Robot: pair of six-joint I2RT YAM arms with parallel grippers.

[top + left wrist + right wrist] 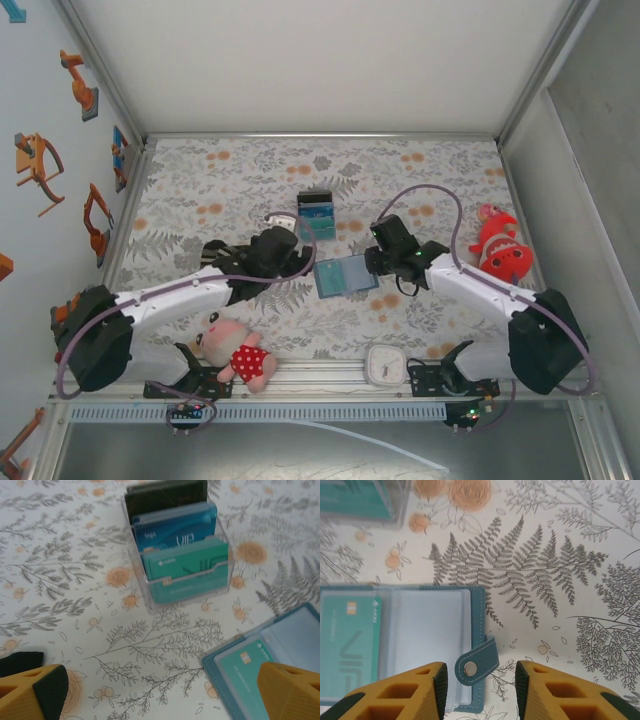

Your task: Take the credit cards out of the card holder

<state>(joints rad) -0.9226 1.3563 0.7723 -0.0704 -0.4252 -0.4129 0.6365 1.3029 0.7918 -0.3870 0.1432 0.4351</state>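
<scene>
Card holder (345, 275) open flat mid-table, teal card (347, 645) lodged in pocket. Left gripper (165, 685) spread wide, empty. Right gripper (480, 690) parted, astride snap tab (476, 662), gripping nothing. Risk: pinching tab instead of card, dragging or folding holder shut; thin card slipping.

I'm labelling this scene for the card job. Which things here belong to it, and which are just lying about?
Job: open blue card holder; teal credit card in its pocket; clear box holding black, blue and teal credit cards.
Lying about: pig plush in red dress; red fish plush; small white clock.
</scene>
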